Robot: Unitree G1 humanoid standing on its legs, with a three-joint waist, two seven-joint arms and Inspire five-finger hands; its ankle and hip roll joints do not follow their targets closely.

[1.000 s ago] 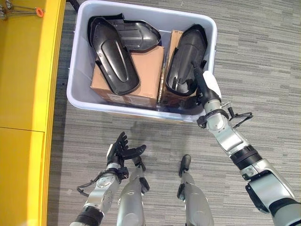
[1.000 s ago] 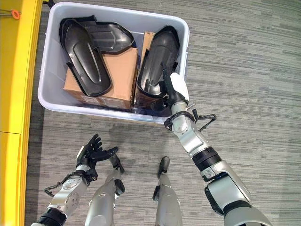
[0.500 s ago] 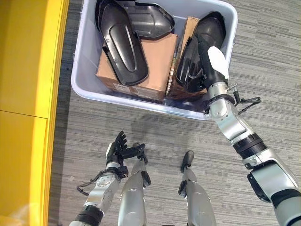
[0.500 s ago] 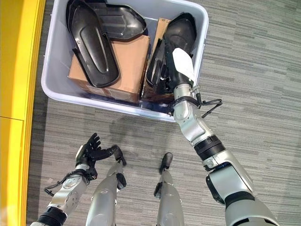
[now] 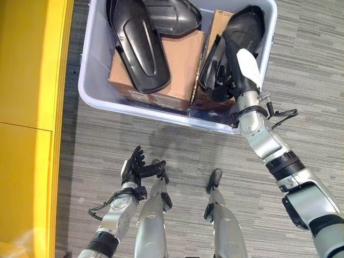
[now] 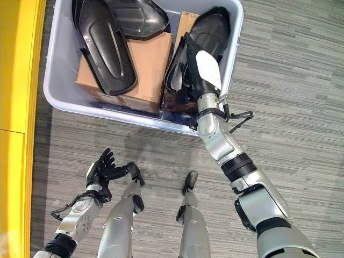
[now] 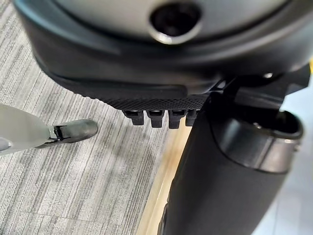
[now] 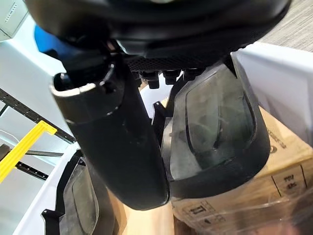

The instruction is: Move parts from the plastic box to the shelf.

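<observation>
A grey plastic box (image 5: 94, 100) stands on the floor ahead, with black moulded parts inside. One long part (image 5: 137, 47) lies across a cardboard carton (image 5: 181, 67), and another part (image 5: 173, 11) lies behind it. A third part (image 5: 246, 22) leans at the box's right end. My right hand (image 5: 243, 80) reaches over the near rim and rests against this part (image 8: 215, 132), fingers straight along its inner side, thumb (image 8: 117, 142) extended. My left hand (image 5: 133, 171) hangs well above the floor, open and holding nothing. The yellow shelf (image 5: 29, 80) runs along the left.
A second carton (image 5: 219, 21) stands upright between the first carton and the right-hand part. Grey striped carpet (image 5: 306, 80) lies around the box, with free floor to its right and between box and shelf.
My right hand has gone from the box's near rim further in, onto the right-hand part. The camera shifted, so the box sits higher in view. The left hand stays well above the floor.
</observation>
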